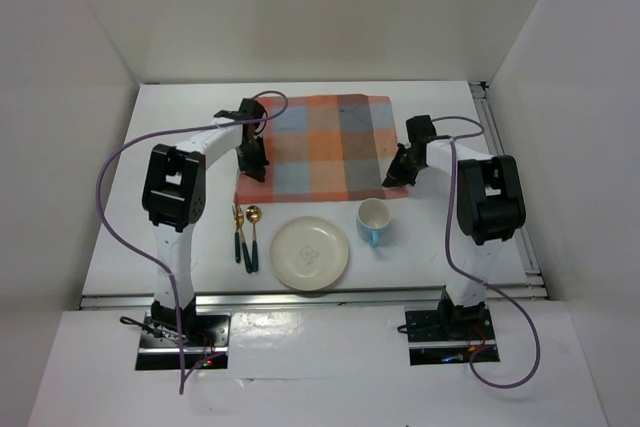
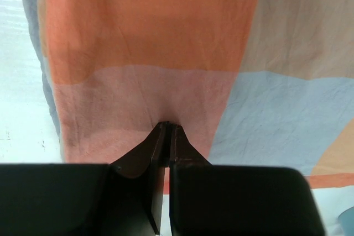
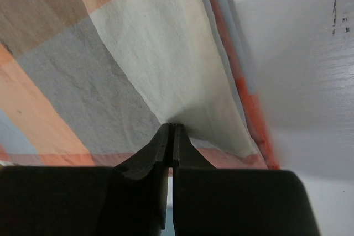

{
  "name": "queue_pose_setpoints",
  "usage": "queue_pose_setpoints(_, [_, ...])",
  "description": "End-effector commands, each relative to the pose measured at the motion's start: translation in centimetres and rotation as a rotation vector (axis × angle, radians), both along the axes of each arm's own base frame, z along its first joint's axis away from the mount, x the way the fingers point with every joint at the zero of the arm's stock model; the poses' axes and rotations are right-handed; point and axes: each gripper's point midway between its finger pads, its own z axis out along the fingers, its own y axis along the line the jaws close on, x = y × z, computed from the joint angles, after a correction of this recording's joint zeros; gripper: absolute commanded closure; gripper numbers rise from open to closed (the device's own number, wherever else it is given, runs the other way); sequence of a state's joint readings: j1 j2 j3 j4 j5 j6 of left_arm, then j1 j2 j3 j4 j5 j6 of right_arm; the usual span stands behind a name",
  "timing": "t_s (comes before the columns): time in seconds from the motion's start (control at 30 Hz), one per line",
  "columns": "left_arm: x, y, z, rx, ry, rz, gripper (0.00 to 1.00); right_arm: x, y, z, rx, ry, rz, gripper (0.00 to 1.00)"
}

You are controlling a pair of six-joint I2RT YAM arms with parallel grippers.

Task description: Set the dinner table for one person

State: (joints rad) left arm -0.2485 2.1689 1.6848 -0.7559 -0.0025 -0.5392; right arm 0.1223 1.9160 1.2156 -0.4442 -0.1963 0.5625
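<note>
An orange-and-blue-grey checked cloth lies spread on the white dinner table. My left gripper is shut on the cloth's near left corner; the left wrist view shows the cloth pinched at the fingertips. My right gripper is shut on the cloth's near right corner; the right wrist view shows the cloth puckered at the gripper. A cream plate, a blue-and-white cup and a gold fork and spoon with dark handles lie in front of the cloth.
Metal rails run along the table's right edge and near edge. White walls enclose the table on the left, back and right. Purple cables loop from both arms.
</note>
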Motion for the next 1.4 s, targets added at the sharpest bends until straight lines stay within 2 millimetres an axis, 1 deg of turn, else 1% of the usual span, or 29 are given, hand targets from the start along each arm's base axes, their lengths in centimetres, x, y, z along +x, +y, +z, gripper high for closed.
queue_pose_setpoints(0.0, [-2.1,0.4,-1.6,0.005,0.056,0.019,0.98,-0.6,0.4,-0.5,0.008,-0.015,-0.013,1.00])
queue_pose_setpoints(0.03, [-2.6,0.3,-1.9,-0.005,0.052,0.017,0.98,-1.6,0.2,-1.3,0.004,0.013,-0.013,1.00])
queue_pose_setpoints(0.17, [-4.5,0.8,-2.7,0.005,0.089,0.007,1.00,-2.7,0.3,-1.6,-0.002,0.024,-0.016,1.00])
queue_pose_setpoints(0.2, [-4.8,0.9,-2.6,0.006,0.090,0.007,1.00,-3.2,0.6,-1.7,-0.003,0.030,-0.007,1.00])
queue_pose_setpoints(0.27, [-5.7,1.1,-2.9,0.009,0.103,0.007,1.00,-4.1,0.3,-2.2,-0.014,0.046,-0.010,1.00])
queue_pose_setpoints(0.37, [-6.2,1.3,-2.8,0.010,0.100,-0.002,1.00,-4.6,0.3,-1.7,-0.010,0.041,-0.019,1.00])
queue_pose_setpoints(0.4, [-6.0,1.8,-2.5,0.038,0.083,0.004,1.00,-4.8,0.4,-1.5,-0.019,0.042,-0.013,1.00])
queue_pose_setpoints(0.43, [-6.0,1.7,-2.5,0.050,0.080,-0.002,1.00,-4.9,0.2,-1.3,-0.030,0.033,-0.019,1.00])
queue_pose_setpoints(0.5, [-6.2,2.0,-2.5,0.063,0.088,0.000,1.00,-5.7,0.6,-1.1,-0.054,0.035,0.001,1.00])
queue_pose_setpoints(0.53, [-6.0,1.9,-2.3,0.063,0.085,0.000,1.00,-5.6,0.7,-0.6,-0.070,0.017,0.002,1.00])
queue_pose_setpoints(0.63, [-6.3,2.0,-2.3,0.065,0.094,0.000,1.00,-6.6,0.9,-0.9,-0.101,0.037,0.020,1.00])
queue_pose_setpoints(0.73, [-6.3,2.0,-2.3,0.065,0.094,0.000,1.00,-7.4,0.6,-1.3,-0.113,0.054,0.007,1.00])
queue_pose_setpoints(0.8, [-6.7,1.7,-2.2,0.066,0.096,-0.009,1.00,-8.4,0.7,-1.8,-0.114,0.073,0.009,1.00])
queue_pose_setpoints(0.83, [-6.7,1.5,-2.2,0.077,0.093,-0.018,1.00,-8.4,0.7,-1.8,-0.114,0.073,0.009,1.00])
queue_pose_setpoints(0.87, [-7.0,1.6,-2.2,0.079,0.102,-0.018,1.00,-8.1,0.6,-1.4,-0.119,0.061,-0.009,1.00])
queue_pose_setpoints(0.9, [-6.4,1.7,-1.6,0.086,0.077,-0.015,1.00,-8.1,0.6,-1.4,-0.119,0.061,-0.010,1.00])
queue_pose_setpoints(0.93, [-7.0,1.4,-1.3,0.090,0.089,-0.026,1.00,-7.9,0.4,-1.0,-0.124,0.046,-0.014,1.00])
queue_pose_setpoints(0.97, [-6.3,1.7,-0.9,0.111,0.068,-0.020,1.00,-8.0,0.2,-0.5,-0.131,0.036,-0.019,1.00])
queue_pose_setpoints(1.0, [-5.8,1.6,0.0,0.105,0.049,-0.019,0.98,-7.1,0.5,0.6,-0.125,0.009,-0.020,1.00])
queue_pose_setpoints(1.03, [-5.4,1.4,0.4,0.101,0.035,-0.018,0.98,-6.5,0.4,1.5,-0.128,-0.010,-0.025,1.00])
queue_pose_setpoints(1.07, [-5.4,1.6,1.3,0.113,0.029,-0.024,0.96,-6.3,0.5,2.4,-0.127,-0.015,-0.025,1.00])
queue_pose_setpoints(1.1, [-4.9,1.7,2.4,0.115,0.005,-0.021,0.96,-5.6,0.4,3.7,-0.134,-0.047,-0.022,0.93])
queue_pose_setpoints(1.13, [-4.1,1.1,3.5,0.107,-0.025,-0.028,0.95,-4.1,0.6,5.6,-0.132,-0.097,-0.031,0.87])
queue_pose_setpoints(1.17, [-4.0,1.2,4.7,0.115,-0.039,-0.025,0.94,-3.9,0.6,7.0,-0.131,-0.118,-0.025,0.80])
queue_pose_setpoints(1.2, [-3.6,1.2,5.6,0.112,-0.057,-0.032,0.94,-3.4,0.4,8.0,-0.138,-0.141,-0.033,0.49])
queue_pose_setpoints(1.23, [-2.8,1.1,7.3,0.110,-0.102,-0.027,0.92,-2.4,0.7,9.8,-0.131,-0.187,-0.029,0.36])
queue_pose_setpoints(1.27, [-2.5,1.0,7.8,0.107,-0.111,-0.026,0.90,-2.0,0.7,10.5,-0.128,-0.199,-0.030,0.31])
queue_pose_setpoints(1.33, [-1.8,1.3,9.8,0.122,-0.150,-0.015,0.87,-1.7,0.5,12.6,-0.120,-0.237,-0.022,0.21])
queue_pose_setpoints(1.37, [-1.6,1.2,10.4,0.120,-0.157,-0.015,0.87,-1.2,0.3,13.5,-0.117,-0.256,-0.033,0.19])
